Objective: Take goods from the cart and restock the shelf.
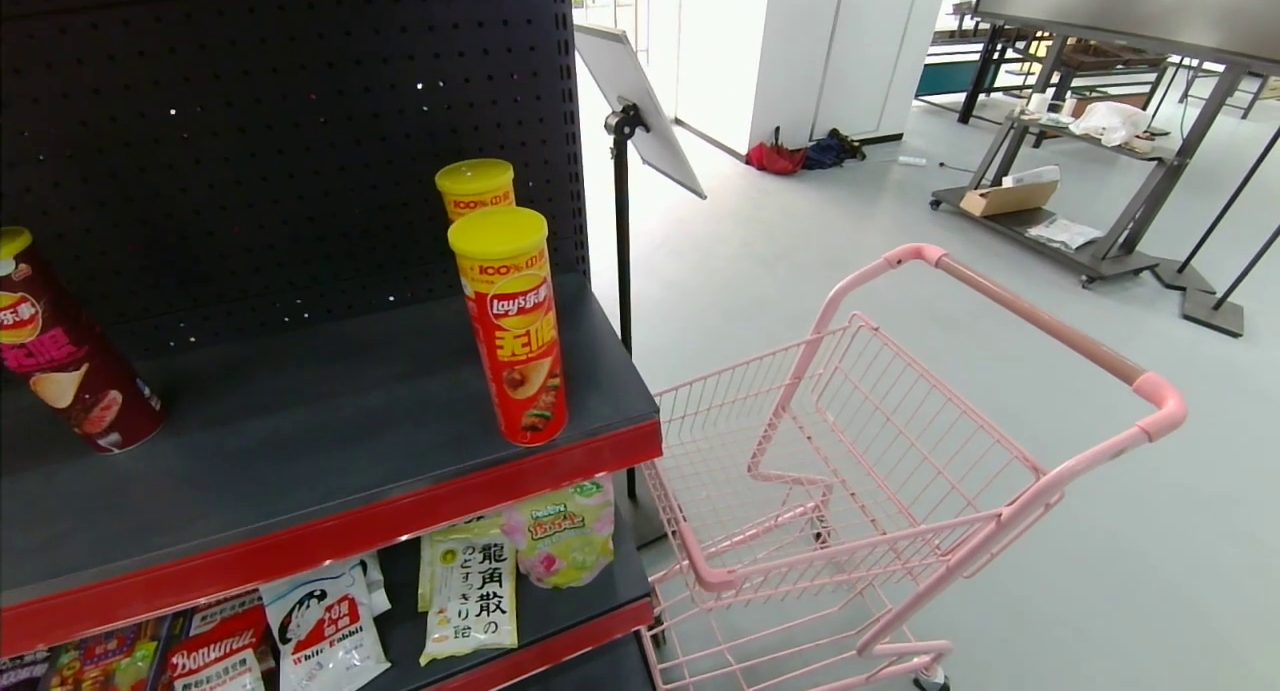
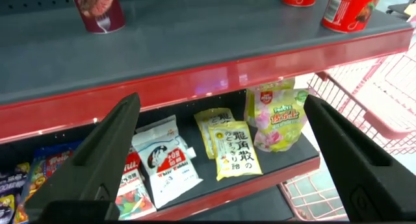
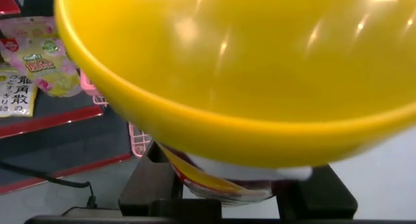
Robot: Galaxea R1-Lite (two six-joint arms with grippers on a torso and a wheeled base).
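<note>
A pale grey floor runs past a black pegboard shelf [image 1: 330, 411] with a matt dark deck and a glossy red lip. Beside it stands the pink wire cart [image 1: 1000, 311], its basket looking bare. The right gripper [image 3: 234, 195] is clamped round a chip can [image 3: 240, 68], a slim tube with a smooth yellow plastic lid, apparently held low near the cart and the lower tier. The left gripper [image 2: 221, 104] is spread wide with nothing in it, facing the shelf front. The slick tube may slide in the pads or topple if set down off-square. Coming in, it might also clip the tall red can [image 1: 512, 331] near the lip and knock it off.
</note>
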